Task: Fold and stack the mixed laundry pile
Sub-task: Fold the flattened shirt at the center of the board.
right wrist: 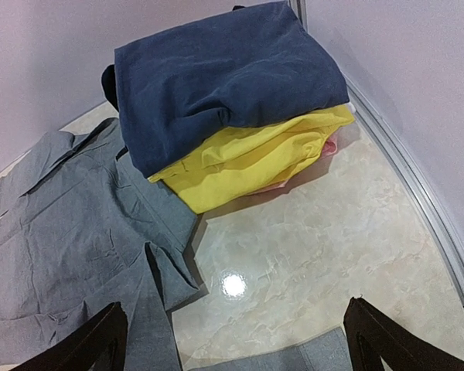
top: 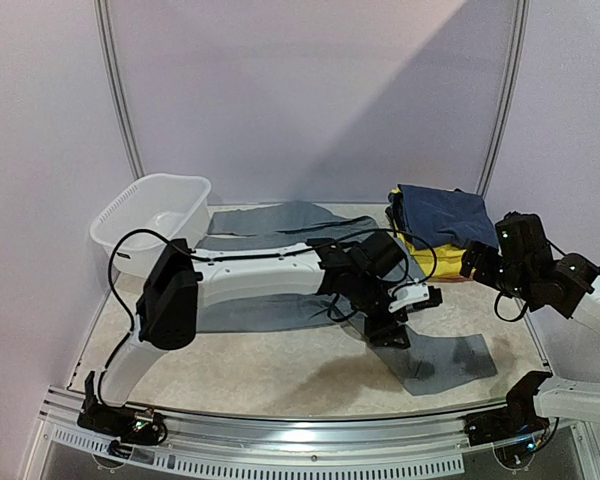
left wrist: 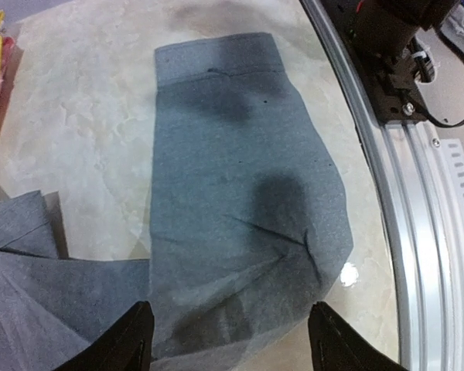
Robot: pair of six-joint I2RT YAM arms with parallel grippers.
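a white tub (top: 155, 215) sits at the far left of the surface (top: 280, 375). a big grey long-sleeved top lies spread flat beside it, one sleeve reaching toward the near rail (top: 310, 418). the left hand (left wrist: 232, 348) is over that sleeve, fingers wide apart, holding nothing. at the far right is a neat stack: a dark blue top (right wrist: 224, 77) on yellow cloth (right wrist: 247, 158), a bit of pink cloth (right wrist: 330, 145) peeking out below. the right hand (right wrist: 232, 352) near it is wide open and empty too. the surface is pale and shiny, the walls (top: 310, 90) light purple. the left arm (top: 260, 275) hides the grey top's middle
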